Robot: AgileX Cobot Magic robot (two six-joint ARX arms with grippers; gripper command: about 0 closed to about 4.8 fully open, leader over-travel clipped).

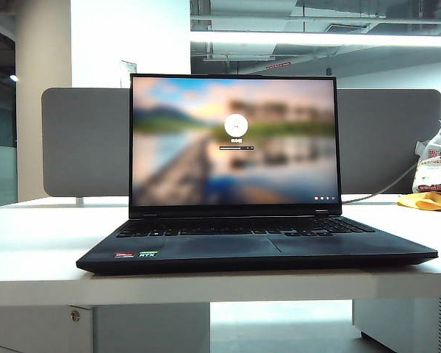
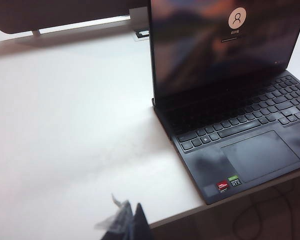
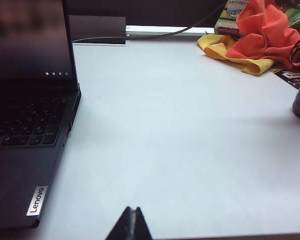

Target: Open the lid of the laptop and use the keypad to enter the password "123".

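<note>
Lid up, password not typed yet.
The slim black laptop's keypad (image 2: 240,117) lies at two o'clock from the closed left gripper (image 2: 131,220), at ten o'clock from the closed right gripper (image 3: 132,220).

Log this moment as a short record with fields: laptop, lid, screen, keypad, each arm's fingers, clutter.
laptop: on the white table, front edge near the table's edge
lid: open, upright
screen: lit, login page showing
keypad: bare, nothing touching it
left gripper: fingers over the table beside the laptop's left side, look shut
right gripper: fingers shut, over bare table on the laptop's right
clutter: orange cloth on a yellow cloth, far right
</note>
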